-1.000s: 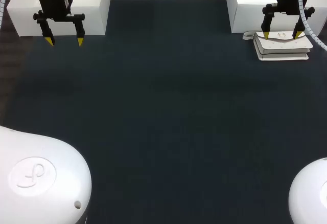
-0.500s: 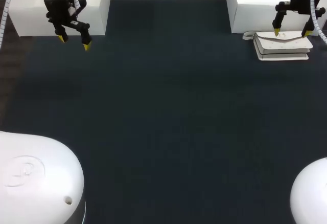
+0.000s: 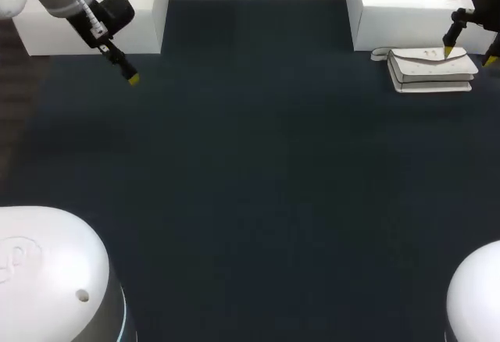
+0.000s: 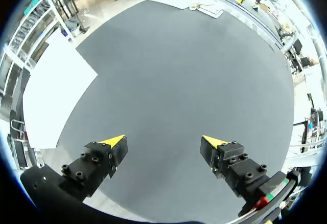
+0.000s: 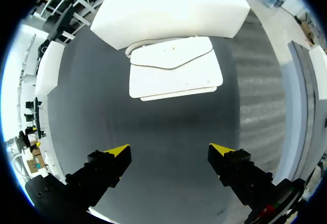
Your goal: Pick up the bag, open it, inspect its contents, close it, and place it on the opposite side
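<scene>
While the white bag (image 3: 432,70) lies flat at the two-o'clock corner of the worktop (image 3: 250,186), the right pincer (image 5: 171,150) hangs spread apart, with the bag at its twelve o'clock, untouched. The left pincer (image 4: 163,141), likewise spread, grips nothing.

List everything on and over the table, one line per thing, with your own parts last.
bag: one, white, flap closed, lying flat at the table's far right, against the right block
strap: one, white, on the table at the bag's left end
blocks: two, white, at the table's far edge, one at the left, one at the right
table: one, dark blue-grey surface, under it all
arm bases: two, white, at the near left and near right corners
left end effector: one, black with yellow tips, open, over the table's far left
right end effector: one, black with yellow tips, open, bag ahead of it, not touching
</scene>
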